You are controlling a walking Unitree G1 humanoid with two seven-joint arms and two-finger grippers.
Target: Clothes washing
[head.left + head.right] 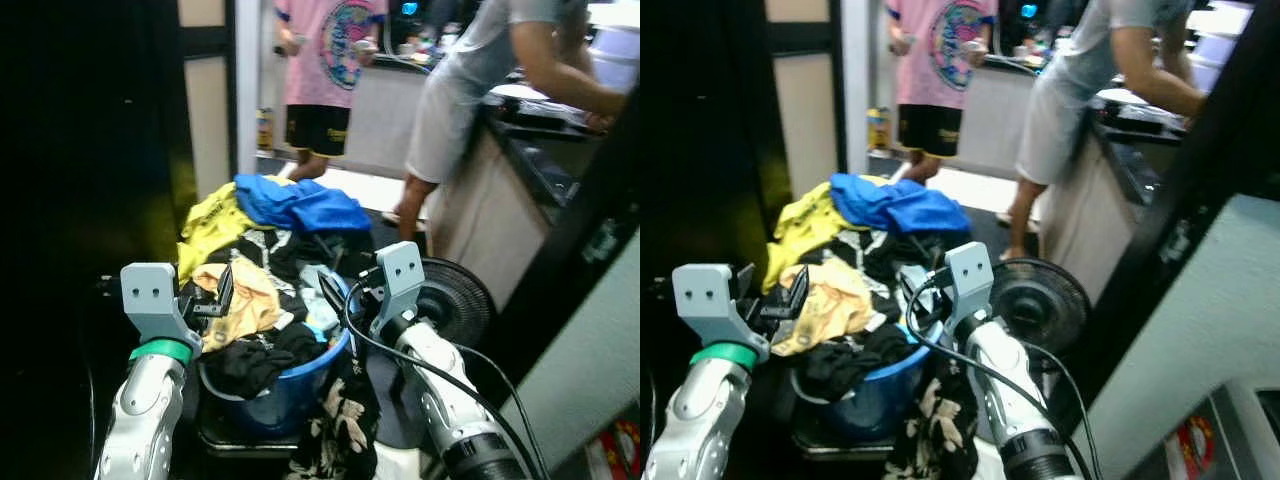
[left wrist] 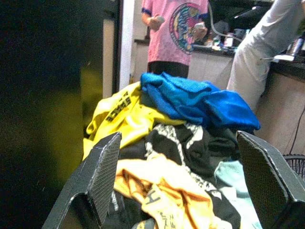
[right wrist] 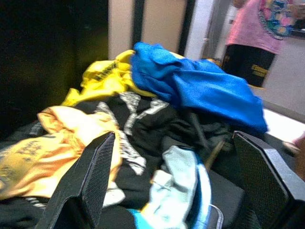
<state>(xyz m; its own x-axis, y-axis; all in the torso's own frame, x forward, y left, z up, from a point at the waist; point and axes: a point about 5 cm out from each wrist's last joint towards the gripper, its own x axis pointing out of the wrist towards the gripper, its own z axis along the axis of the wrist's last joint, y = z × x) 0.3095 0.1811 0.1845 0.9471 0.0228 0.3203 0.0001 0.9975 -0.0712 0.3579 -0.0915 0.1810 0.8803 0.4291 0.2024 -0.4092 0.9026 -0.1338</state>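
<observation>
Blue plastic basin (image 1: pixel 300 385) sits low before the robot, heaped with clothes (image 1: pixel 270 290): a blue garment (image 1: pixel 300 205) on top, yellow shirt (image 1: pixel 215 225), orange and black pieces. Left gripper (image 1: pixel 222 292) and right gripper (image 1: pixel 335 290) hover over the pile, fingers spread, empty. A fan (image 1: pixel 450 300) stands just right; two people (image 1: pixel 330 70) stand at the counter (image 1: pixel 540 160) beyond.

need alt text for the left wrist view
A heap of clothes, with a blue shirt on top of a yellow shirt, seen between the left gripper's open black fingers. Two people stand at a counter behind.
</observation>
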